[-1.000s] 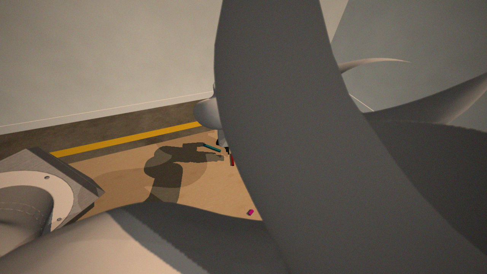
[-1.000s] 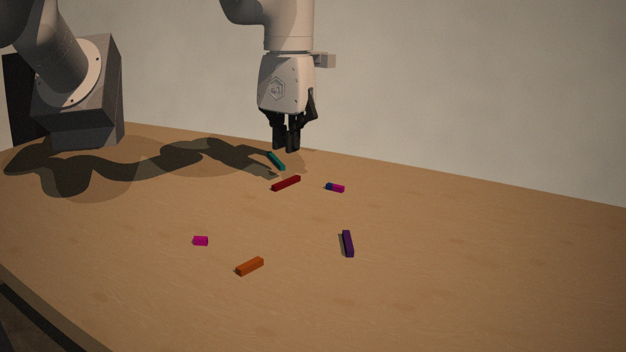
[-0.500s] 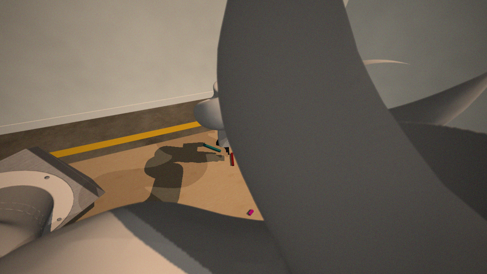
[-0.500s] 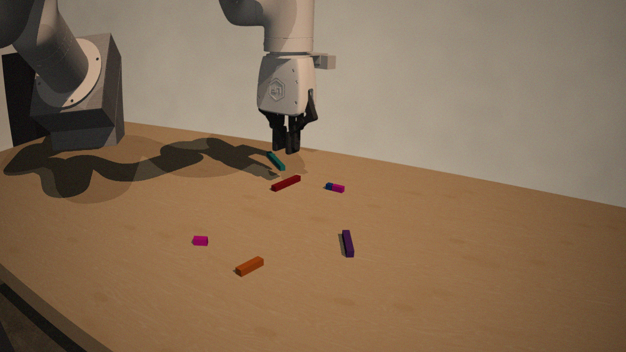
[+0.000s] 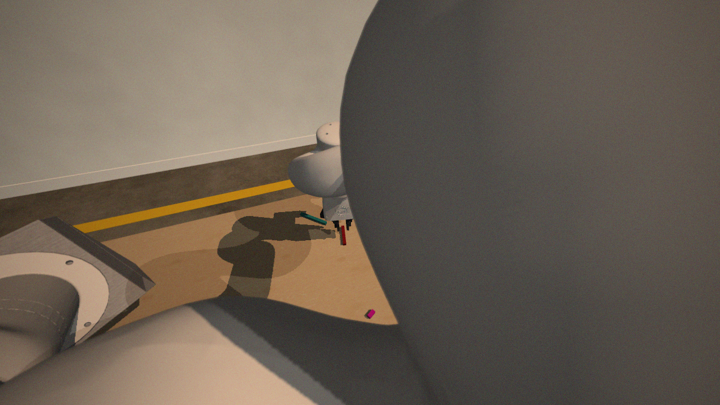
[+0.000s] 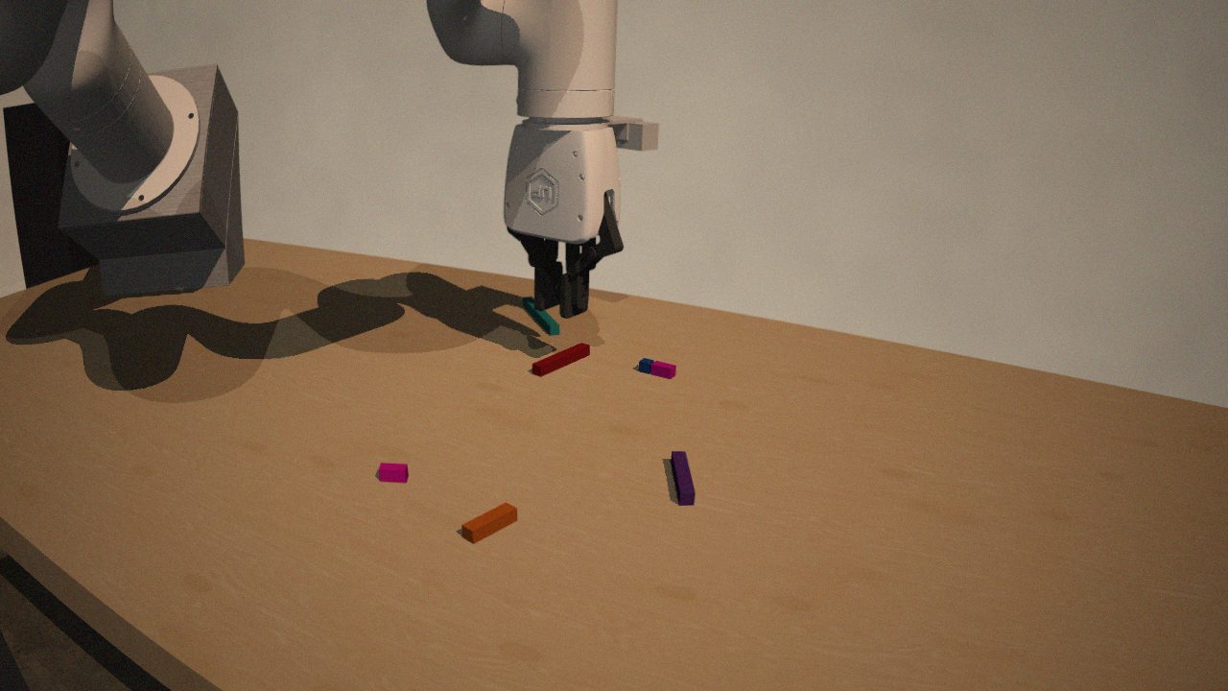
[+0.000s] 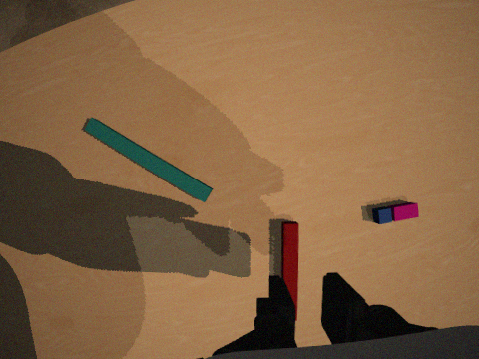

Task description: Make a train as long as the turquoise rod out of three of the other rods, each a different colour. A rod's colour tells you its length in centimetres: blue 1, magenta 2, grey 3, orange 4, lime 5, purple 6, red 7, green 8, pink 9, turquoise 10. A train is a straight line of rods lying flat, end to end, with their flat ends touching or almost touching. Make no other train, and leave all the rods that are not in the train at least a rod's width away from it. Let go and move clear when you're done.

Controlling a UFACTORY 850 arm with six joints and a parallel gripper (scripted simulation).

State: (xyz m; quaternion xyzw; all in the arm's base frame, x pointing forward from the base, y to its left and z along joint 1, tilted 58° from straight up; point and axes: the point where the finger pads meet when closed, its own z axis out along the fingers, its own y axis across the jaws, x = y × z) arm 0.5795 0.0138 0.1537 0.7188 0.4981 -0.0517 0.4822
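Nearest on the table point(image 6: 859, 559): orange rod point(image 6: 489, 521), lying flat, with a lone magenta rod point(image 6: 392, 471) just beyond to the left and a purple rod point(image 6: 681, 477) off to the right, all well apart. Farther back, blue rod point(image 6: 645, 365) and second magenta rod point(image 6: 663, 369) end to end, touching; in the light, and the blue is plain to see from the wrist. Left of that pair, red rod point(image 6: 559, 359) flat on the table, apart from them. Beyond it, turquoise rod point(image 6: 541, 316) in the arm's shadow, far end in sight beside the pincer point(image 6: 564, 304) in the exterior view. Pincer hanging low over the spot between red and turquoise, fingers narrowed yet apart, pinching nothing. From the wrist, near end of the red rod point(image 7: 290, 259) hidden behind one dark finger point(image 7: 279, 319); cannot tell height above the table there. From the top, mostly blocked by the arm's grey bulk: only turquoise rod point(image 5: 313, 217), red rod point(image 5: 343, 235) and one magenta rod point(image 5: 370, 313) showing.
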